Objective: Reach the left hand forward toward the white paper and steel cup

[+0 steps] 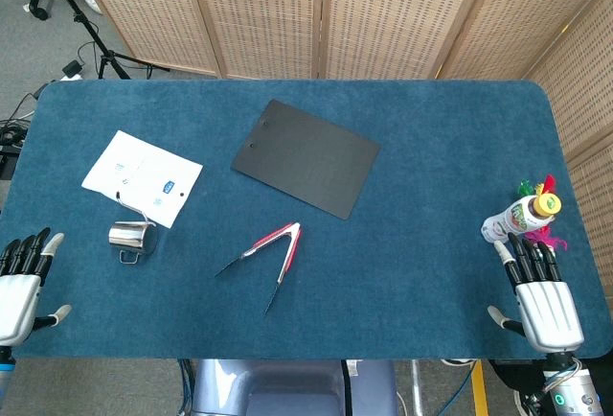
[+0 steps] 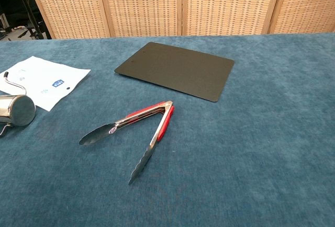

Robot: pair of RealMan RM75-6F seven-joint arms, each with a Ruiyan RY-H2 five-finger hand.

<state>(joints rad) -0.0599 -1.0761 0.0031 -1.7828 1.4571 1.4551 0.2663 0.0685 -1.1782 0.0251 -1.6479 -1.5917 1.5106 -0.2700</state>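
Observation:
A white paper lies flat on the blue table at the left, also seen in the chest view as the paper. A small steel cup lies on its side just in front of the paper's near edge; the chest view shows the cup at the far left. My left hand is held above the table's near left edge, fingers straight and apart, holding nothing, a short way left of and nearer than the cup. My right hand is held open above the near right edge. Neither hand appears in the chest view.
Red-handled steel tongs lie in the middle, near a black clipboard farther back. A small bottle with a yellow cap and colourful bits lies just beyond my right hand's fingertips. Wicker screens stand behind the table.

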